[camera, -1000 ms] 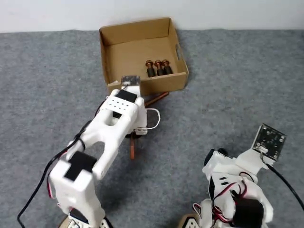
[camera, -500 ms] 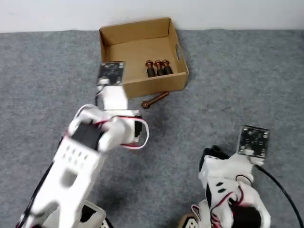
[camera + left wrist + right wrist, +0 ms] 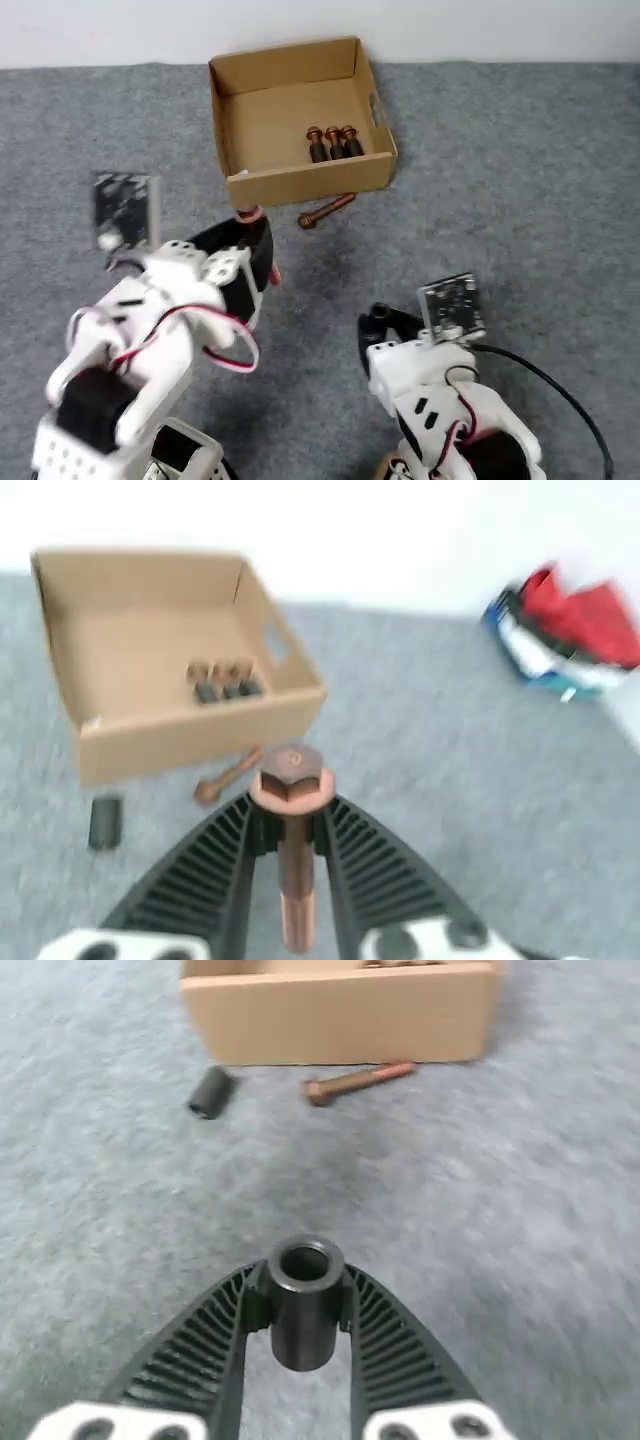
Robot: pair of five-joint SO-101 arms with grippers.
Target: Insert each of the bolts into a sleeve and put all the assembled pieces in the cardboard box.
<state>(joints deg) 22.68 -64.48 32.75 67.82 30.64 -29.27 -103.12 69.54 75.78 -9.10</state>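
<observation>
Left gripper (image 3: 291,820) clamped on copper hex-head bolt (image 3: 291,780), head poking past the tips, short of the cardboard box (image 3: 300,185). Right gripper (image 3: 303,1285) clamped on black tube sleeve (image 3: 303,1325), open bore showing. Loose bolt (image 3: 326,211) just before box front wall, loose sleeve (image 3: 210,1091) near it. Three assembled pieces (image 3: 334,143) side by side inside box

An open brown cardboard box (image 3: 300,185) sits at the far middle of the grey felt worktop (image 3: 520,180), with three copper-and-black assembled pieces (image 3: 333,143) inside at its right. Just before it lie a loose copper hex bolt (image 3: 326,210) and, leftward, a black cylindrical sleeve (image 3: 211,1091).
</observation>
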